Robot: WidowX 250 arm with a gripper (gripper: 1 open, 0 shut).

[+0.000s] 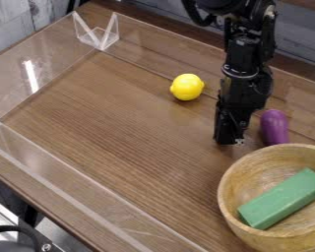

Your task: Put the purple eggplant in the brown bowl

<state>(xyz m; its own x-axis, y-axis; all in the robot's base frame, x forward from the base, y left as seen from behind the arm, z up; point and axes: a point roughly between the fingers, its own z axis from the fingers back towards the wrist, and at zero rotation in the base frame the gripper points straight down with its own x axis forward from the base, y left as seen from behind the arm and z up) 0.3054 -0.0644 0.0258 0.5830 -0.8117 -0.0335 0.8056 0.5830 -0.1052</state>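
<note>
The purple eggplant (275,126) lies on the wooden table just behind the brown bowl's (234,189) far rim, its long axis pointing away from the camera. My gripper (228,136) hangs straight down from the black arm, fingertips at the tabletop. It stands just left of the eggplant, shut, with nothing between the fingers. Whether it touches the eggplant I cannot tell. The bowl fills the lower right corner and holds a green rectangular block (283,199).
A yellow ball (187,87) rests on the table to the left of the arm. Clear plastic walls (29,79) fence the table on the left and front, with a small clear stand (95,31) at the back left.
</note>
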